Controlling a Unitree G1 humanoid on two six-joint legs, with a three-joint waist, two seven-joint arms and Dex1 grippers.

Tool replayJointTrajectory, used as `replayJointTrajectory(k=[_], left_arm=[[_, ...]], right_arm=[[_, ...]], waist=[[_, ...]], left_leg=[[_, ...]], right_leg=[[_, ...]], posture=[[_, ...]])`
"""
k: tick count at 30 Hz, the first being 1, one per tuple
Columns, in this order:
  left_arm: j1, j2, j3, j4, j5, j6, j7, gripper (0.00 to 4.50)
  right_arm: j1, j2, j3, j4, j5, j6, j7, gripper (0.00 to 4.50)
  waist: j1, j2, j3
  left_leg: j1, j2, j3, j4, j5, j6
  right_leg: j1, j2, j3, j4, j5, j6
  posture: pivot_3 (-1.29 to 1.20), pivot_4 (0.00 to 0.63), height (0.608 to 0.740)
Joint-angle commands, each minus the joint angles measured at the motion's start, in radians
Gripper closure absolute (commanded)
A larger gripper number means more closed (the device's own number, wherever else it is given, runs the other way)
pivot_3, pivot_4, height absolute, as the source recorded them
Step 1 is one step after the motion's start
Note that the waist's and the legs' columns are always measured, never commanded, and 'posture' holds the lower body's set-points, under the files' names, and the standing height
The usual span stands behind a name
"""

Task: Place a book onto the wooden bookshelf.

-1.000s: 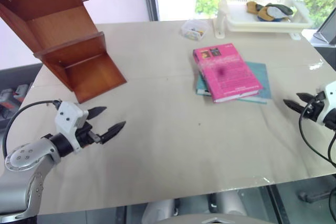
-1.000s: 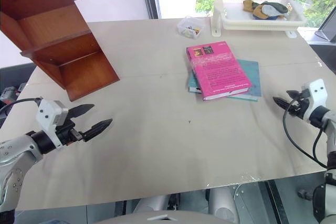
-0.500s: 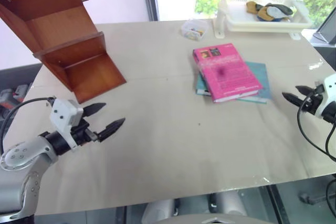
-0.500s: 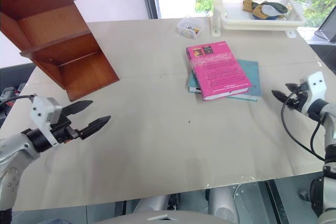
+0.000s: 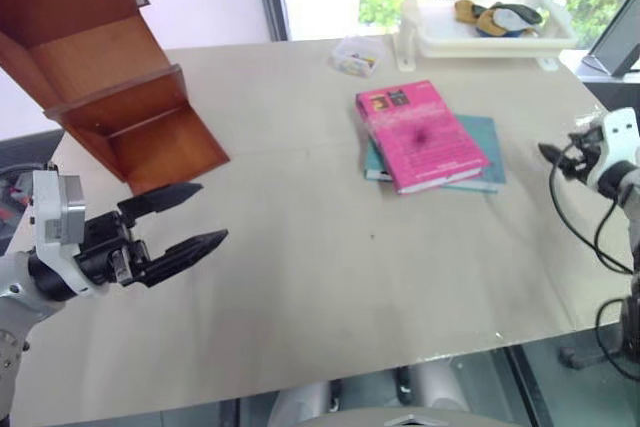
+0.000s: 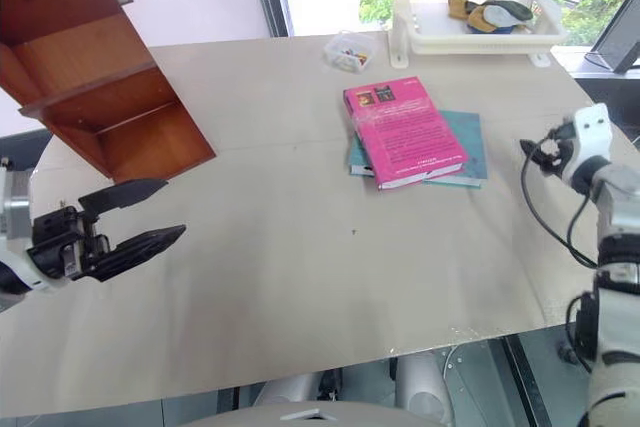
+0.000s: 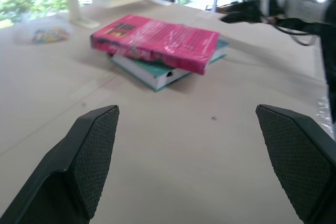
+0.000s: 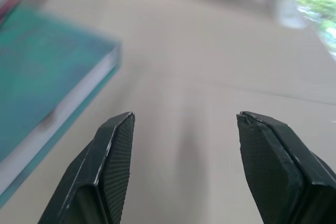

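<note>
A pale beige table fills the scene, with a faint seam running across it and a window behind showing green foliage; the wooden bookshelf stands at the far left corner of the table, its top cut off by the frame edge, open compartments facing forward and its side slanting; the book, bright pink, lies flat near the middle right of the table, on top of a thinner teal book whose edges stick out beneath it; behind them sit a small clear box with contents too small to make out and a white tray holding some cloth-like items that cannot be identified; a dark slanted object at the far right is cut off; the left gripper hangs over the near left of the table, fingers spread wide and holding nothing; the right gripper hovers off the right edge near the books, small and dim from the head, yet the right wrist view shows its fingers well apart and empty, with the teal book's corner blurred beside them; the left wrist view looks across to both books and the other arm beyond
</note>
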Motion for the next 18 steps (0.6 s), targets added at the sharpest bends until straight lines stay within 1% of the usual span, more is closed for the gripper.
replayJointTrajectory(k=[1, 4, 7, 8, 12, 18], left_arm=[[-0.034, 0.036, 0.032, -0.018, -0.036, 0.000, -0.018, 0.05], [-0.061, 0.059, 0.025, -0.017, -0.042, 0.005, -0.026, 0.05], [-0.072, 0.069, 0.020, -0.015, -0.030, 0.002, -0.031, 0.05], [-0.075, 0.070, 0.018, -0.016, -0.028, 0.003, -0.029, 0.05], [-0.074, 0.066, 0.021, -0.020, -0.019, -0.003, -0.025, 0.05], [-0.050, 0.045, 0.033, -0.036, -0.008, -0.011, -0.011, 0.05]], right_arm=[[-0.124, 0.023, -0.003, 0.129, -0.027, -0.029, -0.103, 1.35], [-0.211, 0.061, -0.065, 0.219, 0.031, 0.023, -0.099, 1.35], [-0.248, 0.079, -0.117, 0.261, 0.073, 0.056, -0.107, 1.35], [-0.253, 0.082, -0.128, 0.267, 0.080, 0.061, -0.108, 1.35], [-0.272, 0.127, -0.251, 0.294, 0.190, 0.150, -0.077, 1.35], [-0.261, 0.180, -0.296, 0.299, 0.220, 0.209, -0.025, 1.35]], waist=[[-0.003, 0.000, 0.000], [-0.004, 0.000, 0.000], [-0.004, 0.000, 0.000], [-0.004, 0.001, 0.001], [-0.008, 0.002, 0.001], [-0.011, 0.003, 0.002]], left_leg=[[0.000, 0.000, -0.001, 0.000, 0.000, 0.000], [-0.001, 0.000, -0.002, -0.001, 0.000, 0.000], [-0.002, 0.000, -0.002, -0.001, 0.000, 0.000], [-0.003, 0.000, -0.002, -0.002, 0.000, 0.000], [-0.004, -0.001, -0.002, -0.002, 0.000, 0.000], [-0.002, 0.000, -0.002, -0.002, 0.000, 0.000]], right_leg=[[0.000, 0.000, 0.000, 0.000, 0.000, 0.000], [0.000, 0.000, -0.001, -0.001, 0.000, -0.001], [0.000, 0.000, -0.002, -0.001, 0.000, -0.001], [0.000, -0.001, -0.002, -0.002, 0.000, -0.001], [0.000, -0.002, -0.004, -0.002, 0.000, -0.001], [-0.001, -0.001, -0.003, -0.001, 0.000, -0.001]], posture=[[0.00, 0.150, 0.740], [0.00, 0.150, 0.740], [0.00, 0.150, 0.740], [0.00, 0.150, 0.740], [0.00, 0.150, 0.740], [0.00, 0.150, 0.740]])
